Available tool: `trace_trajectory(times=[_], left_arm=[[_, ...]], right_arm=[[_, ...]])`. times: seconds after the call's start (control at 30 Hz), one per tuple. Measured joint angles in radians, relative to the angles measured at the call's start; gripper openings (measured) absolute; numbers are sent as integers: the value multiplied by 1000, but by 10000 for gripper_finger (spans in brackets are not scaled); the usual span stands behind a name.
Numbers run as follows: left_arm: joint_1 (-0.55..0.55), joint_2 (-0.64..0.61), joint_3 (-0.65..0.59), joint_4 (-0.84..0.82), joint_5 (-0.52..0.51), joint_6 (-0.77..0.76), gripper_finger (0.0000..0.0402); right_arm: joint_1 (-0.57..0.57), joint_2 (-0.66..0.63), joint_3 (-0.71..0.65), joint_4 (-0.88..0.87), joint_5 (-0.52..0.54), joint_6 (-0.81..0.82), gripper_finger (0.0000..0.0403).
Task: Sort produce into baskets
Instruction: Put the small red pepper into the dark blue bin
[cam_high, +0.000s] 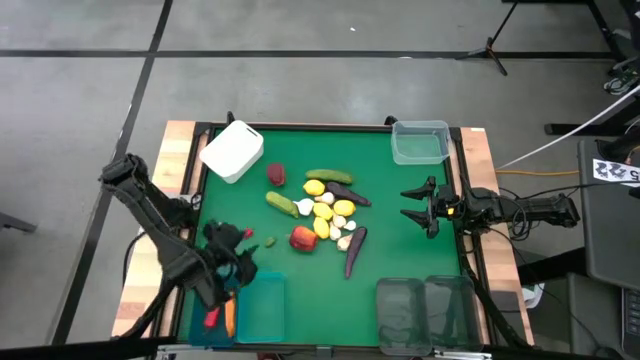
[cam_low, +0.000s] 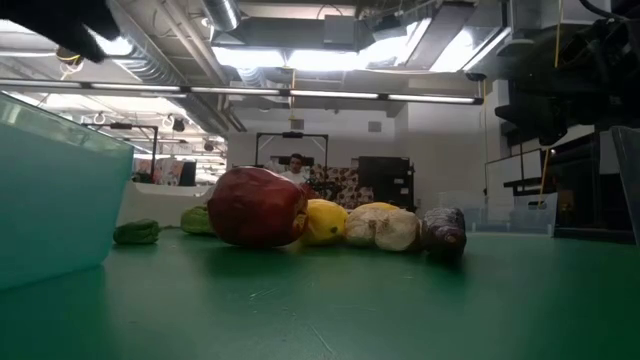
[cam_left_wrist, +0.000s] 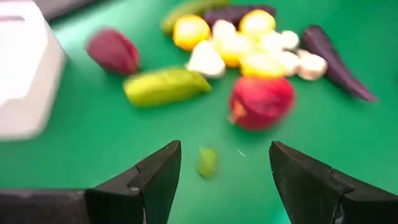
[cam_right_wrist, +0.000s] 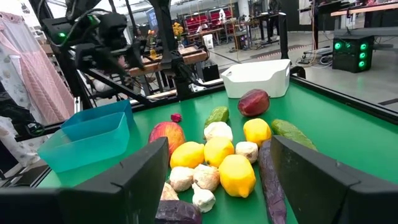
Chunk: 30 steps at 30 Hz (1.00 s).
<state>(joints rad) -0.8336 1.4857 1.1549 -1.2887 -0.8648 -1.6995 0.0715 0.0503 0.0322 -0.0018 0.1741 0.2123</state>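
Dark fingers (cam_left_wrist: 155, 180) of the left gripper (cam_high: 232, 252) stand apart and empty beside the teal basket (cam_high: 262, 305). Ahead of those jaws lies the produce pile (cam_high: 325, 212), a small green piece (cam_left_wrist: 207, 162) nearest; it could roll off the smooth green table (cam_high: 400, 230) if nudged. Right gripper (cam_high: 417, 207) waits wide open, empty. Beyond, a lit workshop.

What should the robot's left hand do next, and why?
Probably reach forward to the red apple and close on it. The left gripper is open and empty, hovering by the teal bin, and the apple lies just beyond a small green piece. A red piece and an orange carrot already lie beside that bin, so red produce seems next.
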Motion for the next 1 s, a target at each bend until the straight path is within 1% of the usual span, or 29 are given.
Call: trace_trajectory(times=[0.1, 0.2, 0.23, 0.33, 0.4, 0.43, 0.53, 0.67, 0.87, 1.0], left_arm=[[31, 0, -54, -4, -11, 36, 239], [30, 0, -135, -1, -2, -54, 239], [27, 0, -163, -1, 18, -101, 239], [11, -6, -245, 1, 134, -206, 239], [8, -16, -287, 44, 191, -221, 239], [8, -23, -306, 71, 204, -214, 239], [27, -54, -357, 162, 228, -146, 239], [79, -106, -428, 271, 239, -49, 239], [187, -192, -536, 443, 359, 147, 239], [266, -227, -583, 505, 386, 247, 239]], right_arm=[[0, 0, 0, 0, -1, 0, 280], [0, 0, 0, 0, -1, 0, 280], [0, 0, 0, 0, -1, 0, 280], [0, 0, 0, 0, -1, 0, 280], [0, 0, 0, 0, -1, 0, 280], [0, 0, 0, 0, -1, 0, 280], [0, 0, 0, 0, -1, 0, 280], [0, 0, 0, 0, -1, 19, 280], [0, 0, 0, 0, -1, 27, 280], [0, 0, 0, 0, -2, 27, 280]])
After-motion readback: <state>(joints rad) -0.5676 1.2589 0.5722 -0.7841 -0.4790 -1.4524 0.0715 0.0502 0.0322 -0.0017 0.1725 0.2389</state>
